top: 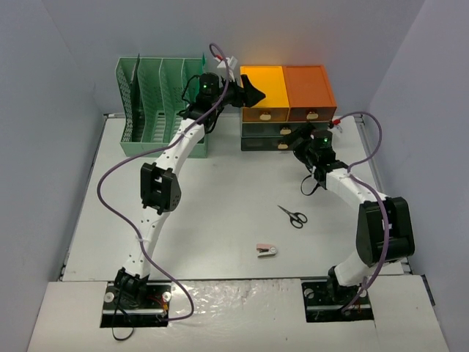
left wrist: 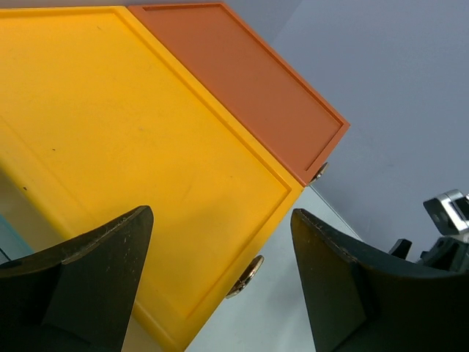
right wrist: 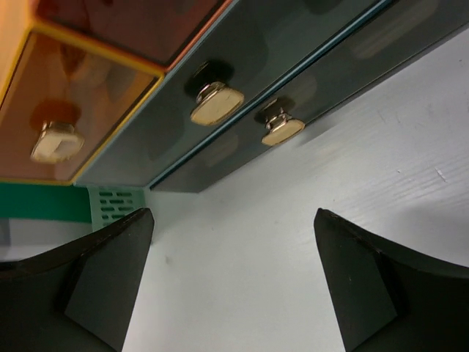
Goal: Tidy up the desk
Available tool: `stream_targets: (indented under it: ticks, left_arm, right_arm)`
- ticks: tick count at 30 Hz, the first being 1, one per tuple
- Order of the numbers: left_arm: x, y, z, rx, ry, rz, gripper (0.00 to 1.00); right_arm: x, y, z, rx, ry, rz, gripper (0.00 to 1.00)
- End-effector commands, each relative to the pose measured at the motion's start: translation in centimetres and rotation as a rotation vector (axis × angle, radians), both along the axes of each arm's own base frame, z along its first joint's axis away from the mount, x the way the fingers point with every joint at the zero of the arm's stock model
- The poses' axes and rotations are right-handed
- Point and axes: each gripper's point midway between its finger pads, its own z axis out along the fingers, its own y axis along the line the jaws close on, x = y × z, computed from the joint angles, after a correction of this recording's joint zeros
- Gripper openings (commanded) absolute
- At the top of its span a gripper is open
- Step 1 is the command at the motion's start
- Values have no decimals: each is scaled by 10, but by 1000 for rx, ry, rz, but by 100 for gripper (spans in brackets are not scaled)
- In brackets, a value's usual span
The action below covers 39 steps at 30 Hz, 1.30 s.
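Note:
The off-white desk carries black-handled scissors and a small pink-and-white item at its near middle. My left gripper hovers open above the yellow top of the drawer unit, with nothing between its fingers; a gold knob shows below the yellow front edge. My right gripper stands open and empty low over the desk, facing the dark grey drawers and their gold knobs.
A mint-green slotted file rack stands at the back left, next to the orange-and-dark-grey drawer unit. The unit's orange top lies beside the yellow one. A corner of the rack shows in the right wrist view.

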Motion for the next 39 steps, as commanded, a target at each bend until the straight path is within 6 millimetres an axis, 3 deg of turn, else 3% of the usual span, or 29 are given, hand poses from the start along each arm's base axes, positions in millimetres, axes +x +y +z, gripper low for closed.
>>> stream_targets:
  ticks: [1,4,6,8,9,11,17,24,28,33,39]
  left_arm:
    - [-20,2,5,57,38,-29,74]
    - [-21,4,3,76,39,-31,73]
    - [-22,5,2,82,39,-30,74]
    - [-22,6,0,89,43,-30,73]
    - [-22,6,0,89,44,-29,73]
    - [-23,6,0,92,44,-28,73]
    - [-21,9,4,97,34,-11,73]
    - [-18,8,3,93,35,-6,74]
    - [-17,9,0,92,44,-5,73]
    - [-16,11,0,93,43,-4,73]
    - [-12,20,1,95,44,7,73]
  right_arm:
    - [31,-22,-3,316,-117,-171,88]
    - [41,-30,-24,502,-147,-224,88]
    - [49,-30,-6,647,-291,-201,87]
    - [52,-24,-13,794,-346,-187,86]
    - [55,-22,-28,823,-340,-186,86]
    - [62,-11,-15,869,-378,-134,86]
    - [69,12,32,858,-447,-22,88]
    - [74,13,86,851,-536,14,87]
    - [86,13,99,843,-556,29,85]
    - [105,16,102,842,-557,42,79]
    - [114,16,89,855,-536,29,64]
